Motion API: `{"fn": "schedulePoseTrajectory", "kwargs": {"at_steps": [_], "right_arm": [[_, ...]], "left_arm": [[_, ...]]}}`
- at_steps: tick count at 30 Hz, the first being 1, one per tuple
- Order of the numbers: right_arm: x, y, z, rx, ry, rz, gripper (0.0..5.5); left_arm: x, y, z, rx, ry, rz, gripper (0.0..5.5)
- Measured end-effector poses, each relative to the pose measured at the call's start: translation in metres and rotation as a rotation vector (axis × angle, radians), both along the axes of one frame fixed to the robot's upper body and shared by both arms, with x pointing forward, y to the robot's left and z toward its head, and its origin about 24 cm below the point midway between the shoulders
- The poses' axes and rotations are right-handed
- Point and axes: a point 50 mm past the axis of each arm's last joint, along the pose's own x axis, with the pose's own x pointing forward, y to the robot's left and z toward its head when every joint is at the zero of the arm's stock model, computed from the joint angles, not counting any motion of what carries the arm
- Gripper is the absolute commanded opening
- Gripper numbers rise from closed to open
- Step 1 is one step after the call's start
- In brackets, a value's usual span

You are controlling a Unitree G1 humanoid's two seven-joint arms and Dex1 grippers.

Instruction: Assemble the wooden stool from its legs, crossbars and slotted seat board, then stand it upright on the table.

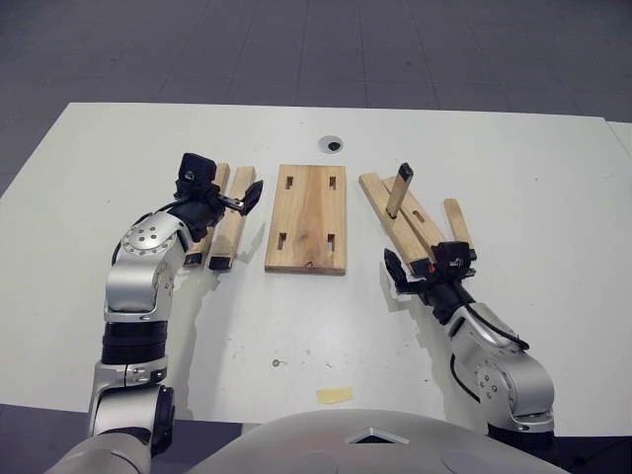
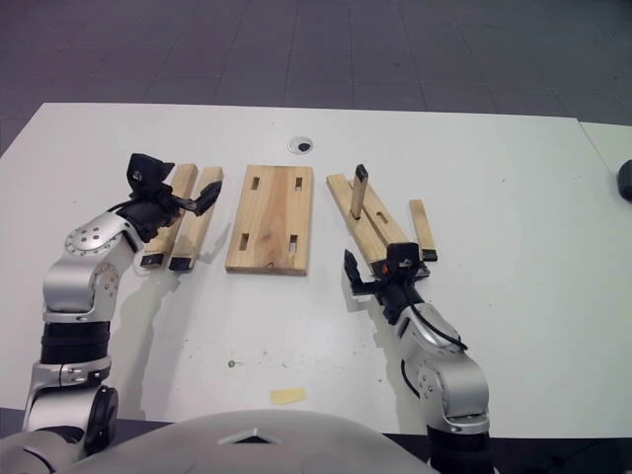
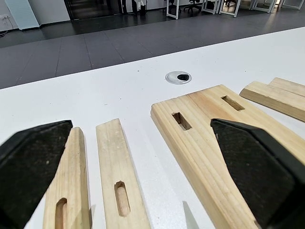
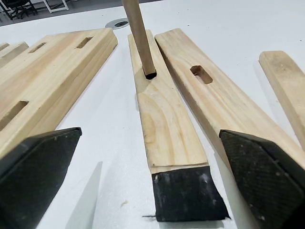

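The slotted seat board (image 1: pixel 306 217) lies flat mid-table. To its left lie two slotted legs (image 1: pixel 234 215) side by side. My left gripper (image 1: pixel 225 200) hovers open over them, one finger (image 3: pixel 28 171) above the outer leg (image 3: pixel 71 181), the other near the board's edge (image 3: pixel 209 138). Right of the board lie two more legs (image 1: pixel 420 222). A crossbar (image 1: pixel 398 190) stands upright in the slot of the inner one (image 4: pixel 167 114). A thinner piece (image 1: pixel 457 225) lies farther right. My right gripper (image 1: pixel 427 267) is open at the legs' black-capped near ends, touching nothing.
A round cable hole (image 1: pixel 334 144) sits in the table behind the board. A scrap of yellow tape (image 1: pixel 334 395) lies near the front edge. The white table (image 1: pixel 553 188) has free room on the far right and along the front.
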Motion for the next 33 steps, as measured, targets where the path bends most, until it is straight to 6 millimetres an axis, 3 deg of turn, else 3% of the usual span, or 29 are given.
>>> {"fn": "schedulePoseTrajectory", "kwargs": {"at_steps": [5,13,19,33], "right_arm": [[0.0,0.005,-0.002,-0.081,0.018,0.122,5.37],[0.008,0.004,0.0,-0.136,0.002,0.149,5.37],[0.019,0.014,-0.01,-0.113,0.056,0.124,4.41],[0.025,0.005,-0.009,-0.22,0.075,0.14,2.35]], "left_arm": [[0.001,-0.006,-0.001,-0.026,-0.012,-0.002,5.4],[0.001,-0.008,-0.002,-0.031,-0.017,0.009,5.4],[0.001,-0.012,-0.003,-0.025,-0.024,0.0,5.4],[0.002,-0.016,-0.008,-0.024,-0.011,-0.008,5.4]]}}
